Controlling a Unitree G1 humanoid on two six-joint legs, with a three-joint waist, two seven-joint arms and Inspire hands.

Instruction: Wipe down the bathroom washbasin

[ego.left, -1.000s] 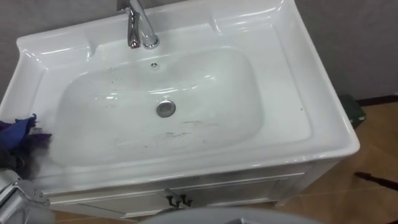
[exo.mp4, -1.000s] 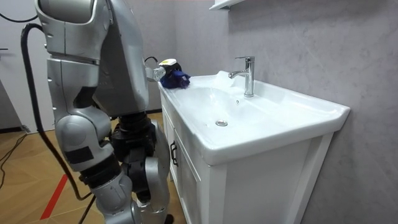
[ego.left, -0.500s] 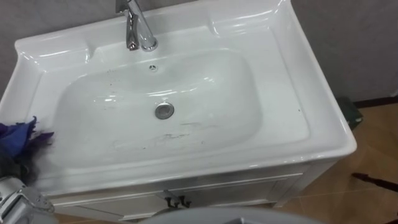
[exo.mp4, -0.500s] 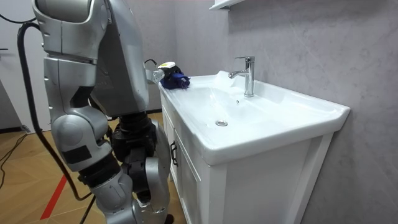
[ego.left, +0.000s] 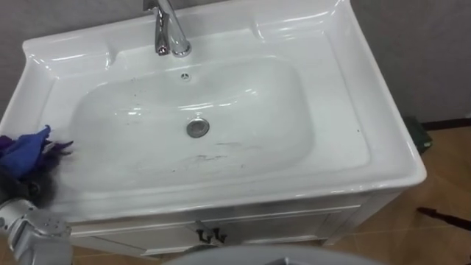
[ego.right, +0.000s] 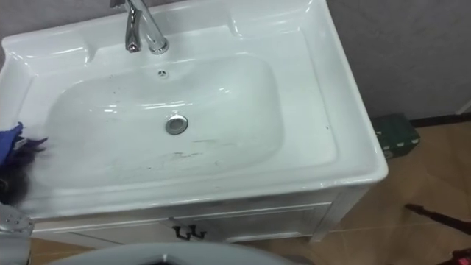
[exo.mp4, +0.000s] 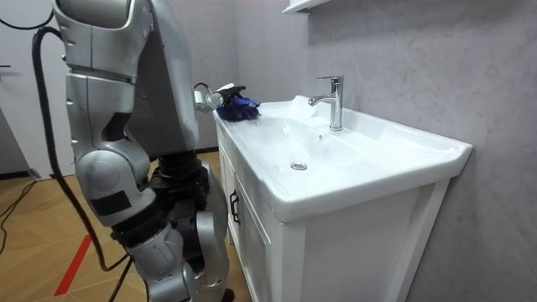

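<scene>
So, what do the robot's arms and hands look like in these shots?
The arms are silver-grey, built of rounded shell-like segments with bulky joints. The left hand is dark, almost black, on a blocky silver wrist, partly covered by the blue cloth. In the room view a thick black cable loops behind the shoulder.

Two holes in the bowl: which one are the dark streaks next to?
The drain, the larger metal-ringed hole mid-bowl: dark streaks lie just in front of it. The small overflow hole sits by the faucet.
</scene>
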